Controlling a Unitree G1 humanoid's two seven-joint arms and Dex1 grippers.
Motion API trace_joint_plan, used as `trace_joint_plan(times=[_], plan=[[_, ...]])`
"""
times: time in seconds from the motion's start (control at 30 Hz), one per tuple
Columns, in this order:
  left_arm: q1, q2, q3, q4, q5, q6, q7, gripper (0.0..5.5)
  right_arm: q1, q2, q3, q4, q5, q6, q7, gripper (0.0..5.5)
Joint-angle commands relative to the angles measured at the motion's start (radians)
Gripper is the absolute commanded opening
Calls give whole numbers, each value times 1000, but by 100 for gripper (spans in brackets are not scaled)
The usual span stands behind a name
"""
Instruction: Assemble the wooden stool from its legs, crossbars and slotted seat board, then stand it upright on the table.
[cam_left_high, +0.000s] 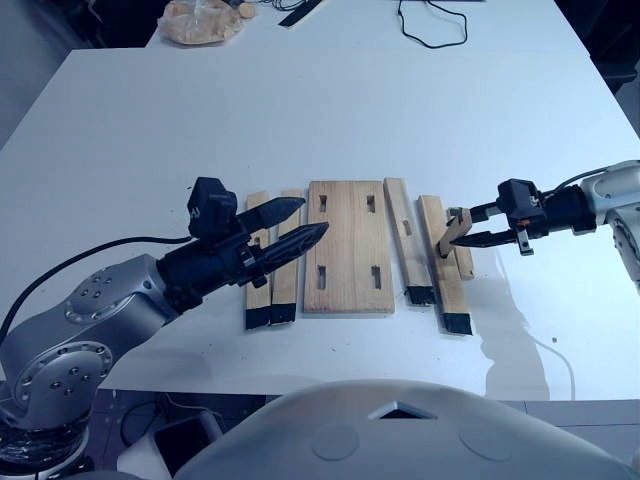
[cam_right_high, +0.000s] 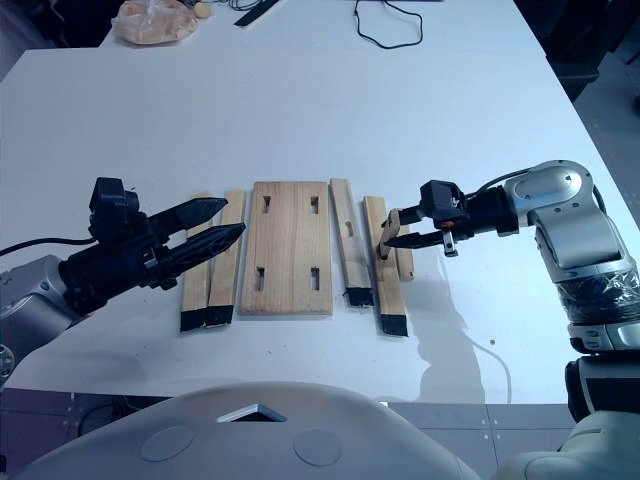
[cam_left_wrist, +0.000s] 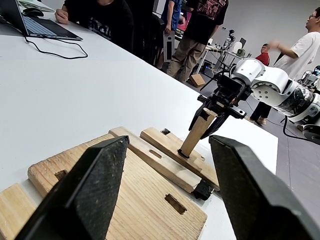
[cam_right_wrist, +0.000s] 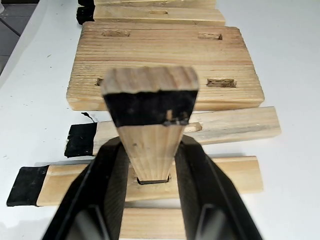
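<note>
Right fingers (cam_left_high: 488, 238) pinch tilted crossbar (cam_left_high: 447, 235), lower end on leg (cam_left_high: 452, 295); left fingers (cam_left_high: 300, 240) wide, above 2 legs (cam_left_high: 284, 290).

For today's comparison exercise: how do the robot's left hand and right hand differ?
The left hand is open and empty; the right hand is shut on a tilted crossbar. The left hand is over the leftmost legs; the right hand over the rightmost leg. Both have black fingers.

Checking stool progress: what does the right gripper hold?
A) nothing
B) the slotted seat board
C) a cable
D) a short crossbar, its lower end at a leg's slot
D: the right gripper is shut on the short crossbar, tilted up with its lower end at the slot of a leg lying flat.
</note>
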Motion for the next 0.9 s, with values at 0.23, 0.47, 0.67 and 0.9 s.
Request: trace_joint_plan(times=[0.23,0.47,0.67,0.9], plan=[[-22,20,-4,20,16,5,-5,297,-7,76,89,279,-120,-112,-3,129],[-46,23,-21,39,33,11,-20,297,-45,120,116,401,-152,-169,-35,129],[-72,28,-34,54,41,19,-42,297,-91,160,120,435,-146,-168,-71,129],[-173,44,-75,128,51,45,-110,297,-12,144,84,336,-103,-123,-124,129]])
